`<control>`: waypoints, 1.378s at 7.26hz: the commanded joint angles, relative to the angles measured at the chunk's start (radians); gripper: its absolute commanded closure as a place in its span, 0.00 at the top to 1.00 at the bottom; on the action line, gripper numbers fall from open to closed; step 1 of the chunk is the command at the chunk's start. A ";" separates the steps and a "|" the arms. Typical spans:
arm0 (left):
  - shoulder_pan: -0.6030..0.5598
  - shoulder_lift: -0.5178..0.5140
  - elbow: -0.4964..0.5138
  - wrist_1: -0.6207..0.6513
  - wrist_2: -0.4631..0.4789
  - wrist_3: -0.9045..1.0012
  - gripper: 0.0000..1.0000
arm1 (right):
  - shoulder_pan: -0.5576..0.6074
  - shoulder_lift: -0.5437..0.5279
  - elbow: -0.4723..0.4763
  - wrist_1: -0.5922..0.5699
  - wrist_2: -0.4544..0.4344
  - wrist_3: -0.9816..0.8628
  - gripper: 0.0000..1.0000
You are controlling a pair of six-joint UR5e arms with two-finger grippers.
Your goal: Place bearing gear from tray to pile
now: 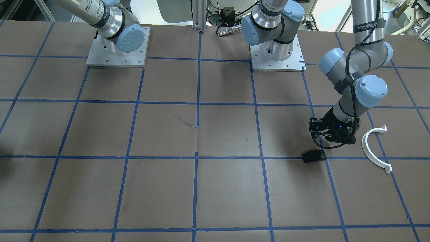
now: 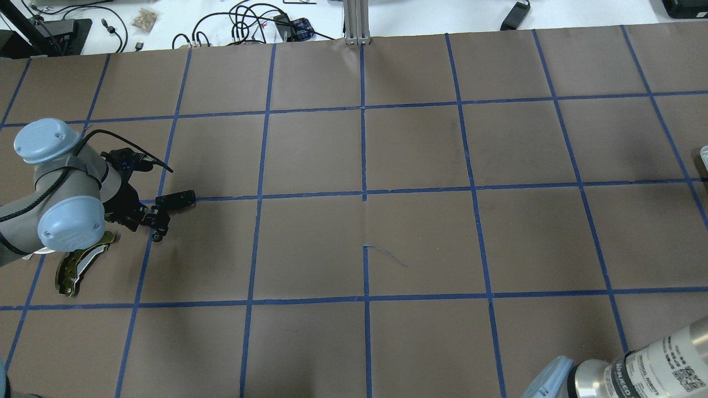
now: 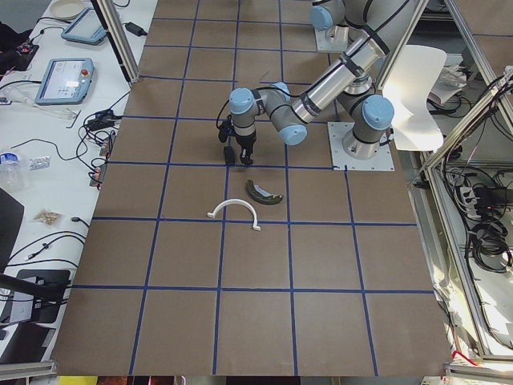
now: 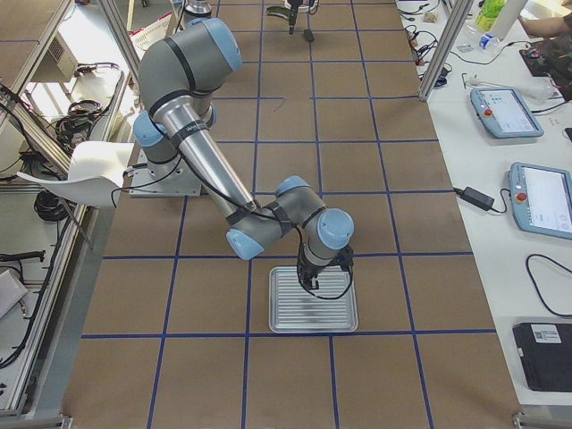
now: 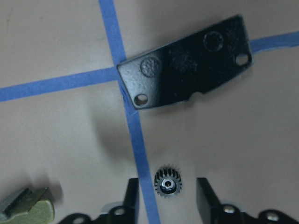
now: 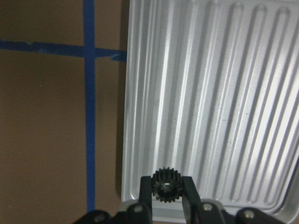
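Observation:
In the right wrist view my right gripper (image 6: 167,191) is shut on a small black bearing gear (image 6: 167,183) just above the near edge of the ribbed silver tray (image 6: 224,93). The tray also shows in the exterior right view (image 4: 313,313). In the left wrist view my left gripper (image 5: 167,198) is open, with a second small gear (image 5: 167,182) lying on the table between its fingers without touching them. Just beyond it lies the pile's flat black pad (image 5: 187,60). The olive brake shoe (image 2: 80,265) and the white half-ring arc (image 1: 373,149) lie close by.
The brown table has a grid of blue tape lines (image 2: 364,193). Both arm bases (image 1: 277,50) stand at the robot's edge. Cables and control tablets (image 4: 541,197) lie on the white bench beyond the table.

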 commanded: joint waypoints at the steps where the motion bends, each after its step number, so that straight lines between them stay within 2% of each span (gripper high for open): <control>1: -0.054 0.026 0.019 -0.029 -0.003 -0.064 1.00 | 0.095 -0.102 0.002 0.188 0.062 0.211 0.00; 3: -0.126 0.027 0.078 -0.098 -0.002 -0.160 1.00 | 0.239 -0.211 0.030 0.327 0.114 0.448 0.00; 4: -0.172 0.046 0.107 -0.152 0.001 -0.203 1.00 | 0.307 -0.251 0.049 0.337 0.131 0.571 0.00; 5: -0.209 0.077 0.153 -0.237 0.001 -0.245 1.00 | 0.413 -0.277 0.066 0.336 0.183 0.700 0.00; 7: -0.284 0.143 0.294 -0.496 -0.012 -0.398 1.00 | 0.637 -0.302 0.077 0.328 0.187 0.935 0.00; 8: -0.335 0.178 0.357 -0.607 -0.008 -0.479 1.00 | 0.740 -0.302 0.083 0.316 0.243 1.009 0.00; 9: -0.367 0.216 0.414 -0.687 -0.014 -0.498 1.00 | 0.823 -0.298 0.091 0.252 0.272 1.192 0.00; 10: -0.387 0.243 0.465 -0.780 -0.015 -0.504 1.00 | 0.905 -0.286 0.108 0.191 0.274 1.283 0.00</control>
